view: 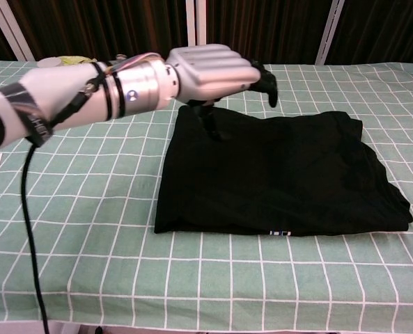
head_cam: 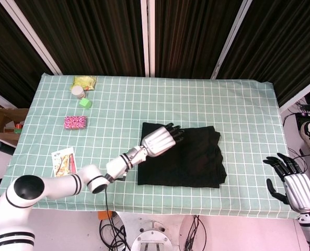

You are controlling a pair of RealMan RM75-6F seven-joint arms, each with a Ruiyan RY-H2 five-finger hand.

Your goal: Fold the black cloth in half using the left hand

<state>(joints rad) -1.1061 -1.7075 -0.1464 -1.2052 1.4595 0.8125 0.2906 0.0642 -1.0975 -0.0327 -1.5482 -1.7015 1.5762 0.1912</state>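
Note:
The black cloth [head_cam: 188, 157] lies folded and flat on the checked table, right of centre; the chest view shows it as a dark rectangle [view: 283, 174] with doubled layers at its right edge. My left hand [head_cam: 160, 139] hovers over the cloth's left part, palm down, fingers apart and holding nothing; in the chest view the left hand [view: 213, 69] hangs above the cloth's far left corner. My right hand [head_cam: 293, 183] stays off the table's right edge, fingers spread, empty.
On the green checked tablecloth [head_cam: 238, 104] the far left holds a yellow-green packet [head_cam: 84, 81], a white jar [head_cam: 78, 91], a green block [head_cam: 85, 102], a pink box [head_cam: 75, 122] and a printed card [head_cam: 65, 162]. Dark curtains hang behind the table.

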